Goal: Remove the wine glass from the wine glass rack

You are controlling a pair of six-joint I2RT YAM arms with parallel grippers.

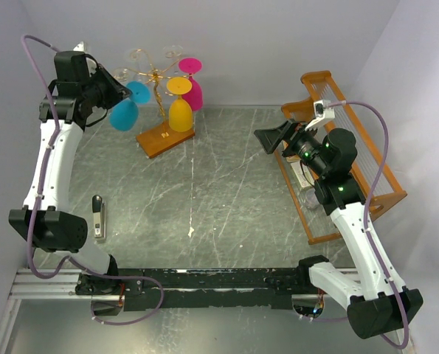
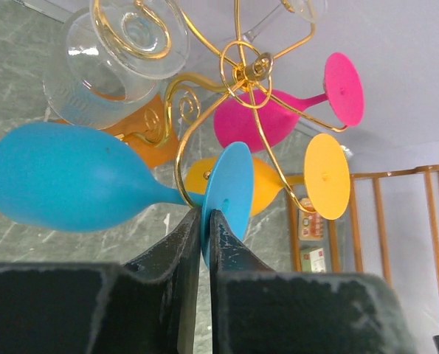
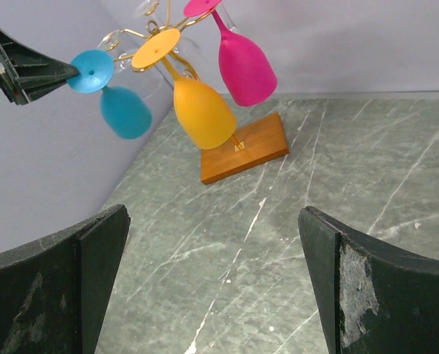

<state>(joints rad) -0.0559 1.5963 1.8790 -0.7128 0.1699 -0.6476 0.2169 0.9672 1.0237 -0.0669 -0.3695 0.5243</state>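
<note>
Grey marbled table carries the wine glass rack far left; yellow glass, pink glass and clear glasses crowd the blue wine glass hanging there. My left gripper pinches its foot; my right gripper gapes near the slatted rack

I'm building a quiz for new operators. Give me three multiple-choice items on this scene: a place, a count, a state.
1. Where does the left gripper pinch the blue wine glass? A bowl; B foot; C stem.
2. Coloured glasses by the wine glass rack? A two; B three; C five.
3. The right gripper is: A open, empty; B shut, empty; C holding a cup.
B: its fingers flank the blue foot disc. B: blue, yellow glass, pink glass. A: fingers wide apart, nothing between.
</note>
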